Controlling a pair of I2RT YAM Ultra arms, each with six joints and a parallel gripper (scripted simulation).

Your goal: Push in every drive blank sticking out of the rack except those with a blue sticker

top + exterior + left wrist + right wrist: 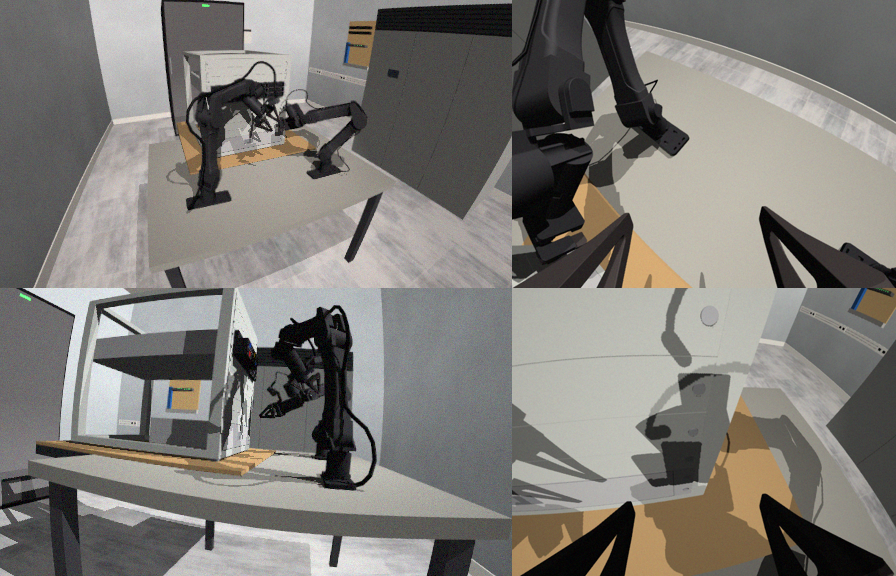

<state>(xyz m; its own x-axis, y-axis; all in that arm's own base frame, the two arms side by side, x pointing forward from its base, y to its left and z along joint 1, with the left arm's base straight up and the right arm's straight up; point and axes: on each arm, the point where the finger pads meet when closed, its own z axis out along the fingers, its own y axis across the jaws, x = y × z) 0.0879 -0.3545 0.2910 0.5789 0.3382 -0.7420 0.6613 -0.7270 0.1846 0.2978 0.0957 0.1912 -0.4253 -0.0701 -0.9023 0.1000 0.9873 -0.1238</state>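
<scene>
The pale rack (240,60) (227,388) (589,390) stands upright on an orange board (196,165) (230,468). A dark drive bay (275,89) (244,352) with small red and blue marks sits high on its front. Most of it is hidden behind the left arm in the top view. Which blanks stick out, and where stickers are, cannot be told. My left gripper (696,216) is open and empty, below the bay's level and facing away from the rack. My right gripper (264,414) (697,504) is open and empty, facing the lower right part of the rack front.
Both arms stand on the grey table (270,210) (400,498) (747,139), with their grippers close together before the rack. The right arm's base (324,172) (673,139) stands near the board. A dark cabinet (430,100) stands beyond the table on the right.
</scene>
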